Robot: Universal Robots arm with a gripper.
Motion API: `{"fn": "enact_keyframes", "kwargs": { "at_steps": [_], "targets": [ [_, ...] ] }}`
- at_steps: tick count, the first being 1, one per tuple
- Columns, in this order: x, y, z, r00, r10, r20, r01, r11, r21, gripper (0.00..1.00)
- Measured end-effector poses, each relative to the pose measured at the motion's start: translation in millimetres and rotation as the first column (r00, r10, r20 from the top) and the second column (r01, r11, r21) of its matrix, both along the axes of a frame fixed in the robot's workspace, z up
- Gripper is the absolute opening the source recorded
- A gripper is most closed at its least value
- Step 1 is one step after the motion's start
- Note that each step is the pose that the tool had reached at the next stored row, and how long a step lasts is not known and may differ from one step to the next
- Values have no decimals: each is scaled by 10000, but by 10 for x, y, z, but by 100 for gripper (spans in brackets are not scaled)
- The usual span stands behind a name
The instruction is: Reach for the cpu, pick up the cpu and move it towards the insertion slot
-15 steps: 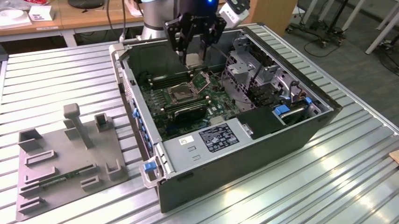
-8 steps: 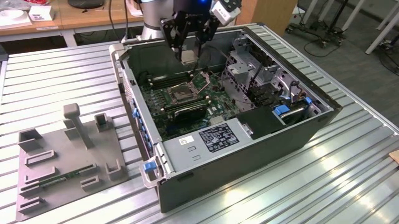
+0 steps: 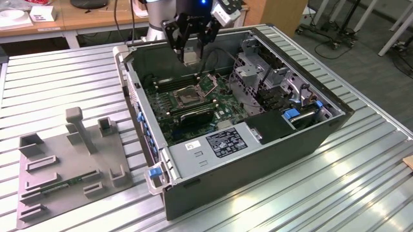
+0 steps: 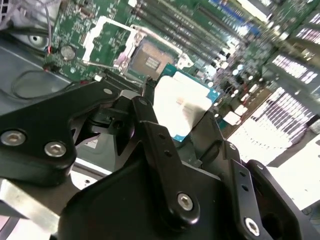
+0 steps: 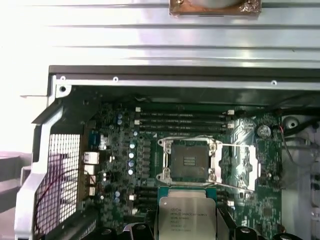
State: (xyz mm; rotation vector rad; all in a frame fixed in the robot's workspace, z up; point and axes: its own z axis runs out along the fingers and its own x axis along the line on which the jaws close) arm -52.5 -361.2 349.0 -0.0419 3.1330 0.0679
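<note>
- Gripper (image 3: 191, 54) fingers (image 4: 150, 127) pinching the cpu (image 4: 182, 102) by its edges, held in the air inside the open computer case (image 3: 335, 126).
- Insertion slot (image 5: 189, 161) lies below and just ahead of the fingertips, frame open.
- Risk: thin edge grip; the chip may tilt or slip and drop onto the board (image 5: 112, 165).

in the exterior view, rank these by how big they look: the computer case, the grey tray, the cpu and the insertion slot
1. Computer case
2. Grey tray
3. Insertion slot
4. Cpu, held in the gripper above the case; it shows partly, so its place after the slot is unsure.
</note>
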Motion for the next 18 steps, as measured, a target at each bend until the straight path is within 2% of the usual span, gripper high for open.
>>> {"fn": "enact_keyframes", "kwargs": {
  "at_steps": [4, 5, 9, 12, 18],
  "targets": [
    [0, 116, -38, 10000, -1, 1, 1, 10000, 1, 54],
    [0, 133, -42, 10000, -1, 0, 1, 10000, 0, 54],
    [0, 140, -44, 10000, 0, 1, 0, 10000, 3, 54],
    [0, 172, -46, 10000, -1, 0, 1, 10000, 1, 54],
    [0, 181, -48, 10000, -3, 1, 3, 10000, 2, 54]
  ]
}}
